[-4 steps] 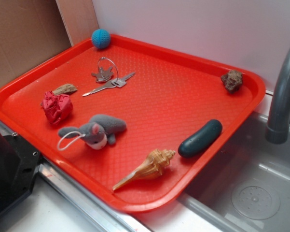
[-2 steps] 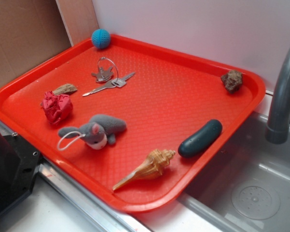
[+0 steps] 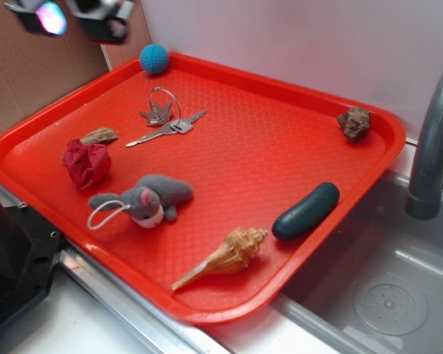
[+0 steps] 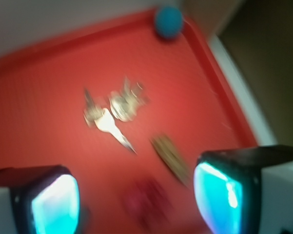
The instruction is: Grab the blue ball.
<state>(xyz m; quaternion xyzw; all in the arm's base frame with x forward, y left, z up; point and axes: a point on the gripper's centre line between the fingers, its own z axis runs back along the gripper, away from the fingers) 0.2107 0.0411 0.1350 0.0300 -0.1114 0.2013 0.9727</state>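
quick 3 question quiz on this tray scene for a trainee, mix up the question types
1. True or false: the blue ball sits at the far corner of the red tray.
2. Multiple choice: what lies nearest the dark green oblong thing? A) keys B) seashell C) brown rock
3. Short answer: is the gripper holding anything?

Key
1. True; it rests against the tray's far rim.
2. B; the seashell lies just beside it, while the keys and brown rock are farther off.
3. No; it hangs open above the tray's left side, with nothing between its fingers.
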